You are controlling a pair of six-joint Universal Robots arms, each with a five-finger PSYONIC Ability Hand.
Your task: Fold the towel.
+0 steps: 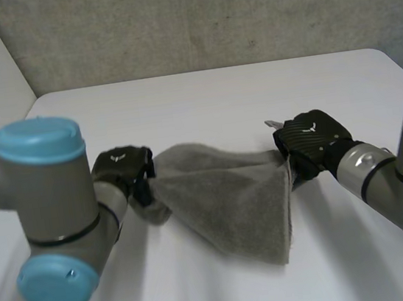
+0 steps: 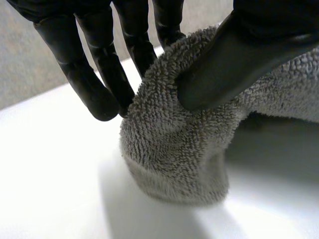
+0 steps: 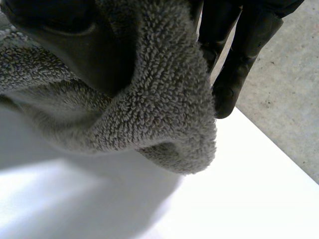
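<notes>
Head view shows the grey towel [image 1: 230,199] hanging over the table [image 1: 202,98], each upper corner pinched in the fingers of the left hand [image 1: 123,172] and right hand [image 1: 312,142]; pulling apart too hard might slip one corner out.

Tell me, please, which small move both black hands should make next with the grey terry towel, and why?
Probably spread both hands slightly apart to pull the top edge taut. The black left hand and black right hand each pinch one end of the grey terry towel, which sags between them to a point toward the white table.
</notes>
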